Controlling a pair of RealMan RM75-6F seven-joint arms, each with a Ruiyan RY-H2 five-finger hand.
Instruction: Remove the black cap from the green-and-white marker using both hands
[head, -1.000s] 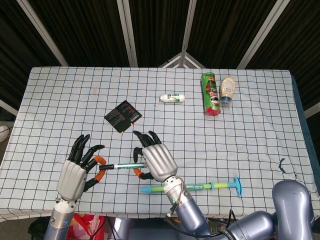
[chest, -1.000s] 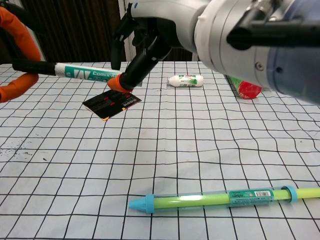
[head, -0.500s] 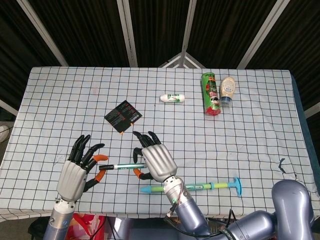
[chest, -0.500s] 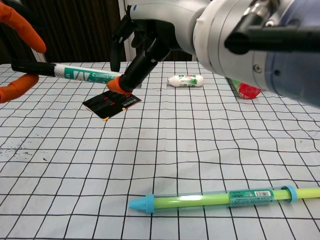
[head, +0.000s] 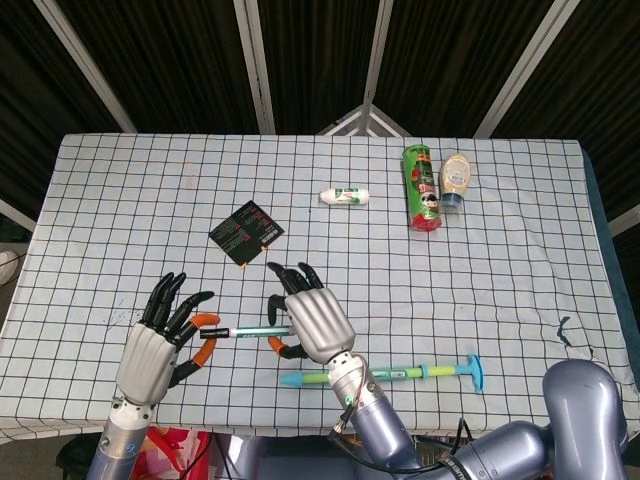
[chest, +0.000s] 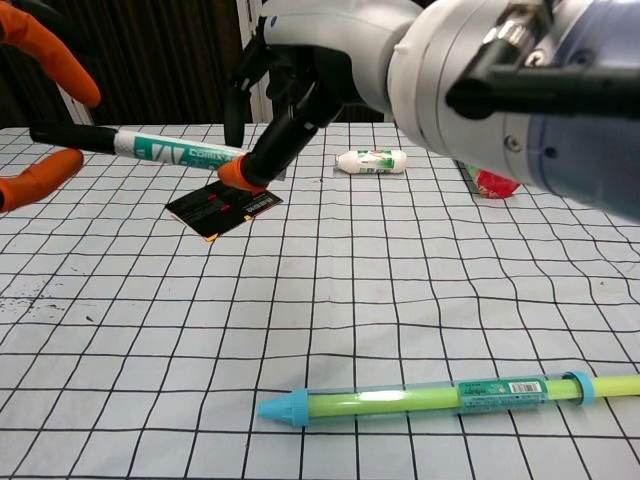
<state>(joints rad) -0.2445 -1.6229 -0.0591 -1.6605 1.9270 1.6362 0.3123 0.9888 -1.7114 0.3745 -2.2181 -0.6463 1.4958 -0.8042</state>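
Right robot hand (head: 312, 322) grasps the green-and-white marker (chest: 180, 151) by its barrel, holding it level above the table (head: 480, 260). The black cap (chest: 72, 134) is on (pointing toward the left robot hand (head: 160, 335)). Left robot hand is released, orange-tipped fingers (chest: 60, 62) spread above and below the cap, not touching it.

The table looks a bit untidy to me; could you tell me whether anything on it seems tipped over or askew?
Yes: the green can lies on its side by a jar, instead of standing.
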